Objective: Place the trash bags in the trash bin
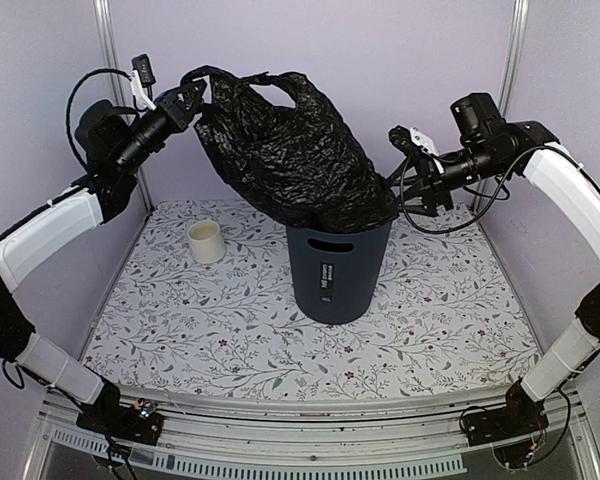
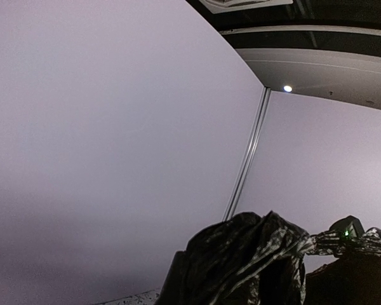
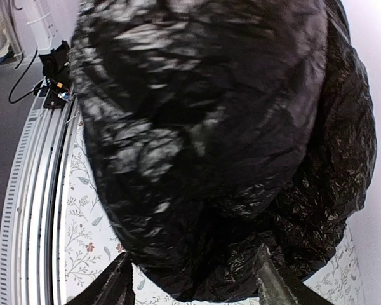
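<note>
The black trash bag (image 1: 285, 150) hangs stretched from my left gripper (image 1: 193, 97), which is shut on its upper corner high at the back left. The bag's lower end drapes over the rim of the dark grey trash bin (image 1: 338, 272) in the middle of the table and hides its opening. My right gripper (image 1: 394, 178) is open beside the bag's right lower side, just above the bin's rim. In the right wrist view the bag (image 3: 203, 127) fills the frame ahead of the spread fingers (image 3: 108, 287). In the left wrist view the bag (image 2: 254, 260) hides my own fingers.
A small cream cup (image 1: 207, 241) stands upright on the flowered table cover (image 1: 220, 330), left of the bin. Purple walls close in the back and both sides. The right arm's wrist, with a green light, shows in the left wrist view (image 2: 346, 232).
</note>
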### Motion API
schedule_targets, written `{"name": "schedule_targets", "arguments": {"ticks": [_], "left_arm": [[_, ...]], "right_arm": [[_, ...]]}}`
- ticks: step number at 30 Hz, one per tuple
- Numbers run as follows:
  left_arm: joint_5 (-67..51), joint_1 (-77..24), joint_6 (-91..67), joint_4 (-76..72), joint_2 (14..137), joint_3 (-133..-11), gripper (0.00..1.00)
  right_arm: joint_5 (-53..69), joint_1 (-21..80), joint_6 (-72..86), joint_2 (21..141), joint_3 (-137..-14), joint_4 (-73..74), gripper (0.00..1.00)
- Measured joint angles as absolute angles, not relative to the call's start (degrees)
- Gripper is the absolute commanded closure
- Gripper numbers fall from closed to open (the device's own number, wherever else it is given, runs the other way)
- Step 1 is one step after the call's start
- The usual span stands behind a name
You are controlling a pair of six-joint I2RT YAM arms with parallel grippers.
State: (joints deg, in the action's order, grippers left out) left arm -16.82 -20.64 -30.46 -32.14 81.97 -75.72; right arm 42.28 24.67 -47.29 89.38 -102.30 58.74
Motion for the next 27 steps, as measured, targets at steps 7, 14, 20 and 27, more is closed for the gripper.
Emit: {"name": "schedule_targets", "arguments": {"ticks": [7,14,20,27], "left_arm": [[-16.38,-21.71,-30.46,-32.05,81.1,-75.46,1.0],[-16.05,-23.03,-30.46,-32.08,80.68,-73.93,1.0],[-16.01,-23.53,-30.72,-32.27,80.58,-71.99,1.0],[-16.03,-23.99,-31.0,-33.26,80.86,-70.96,1.0]], "right_arm": [[38.7,25.02,-42.54,96.05,-108.6,54.22,0.52],[38.85,25.12,-39.24,103.22,-112.46,53.06,0.53],[38.37,26.02,-36.84,105.6,-112.9,53.12,0.54],[43.13,30.5,-32.32,109.73,-115.63,55.05,0.56]]}}
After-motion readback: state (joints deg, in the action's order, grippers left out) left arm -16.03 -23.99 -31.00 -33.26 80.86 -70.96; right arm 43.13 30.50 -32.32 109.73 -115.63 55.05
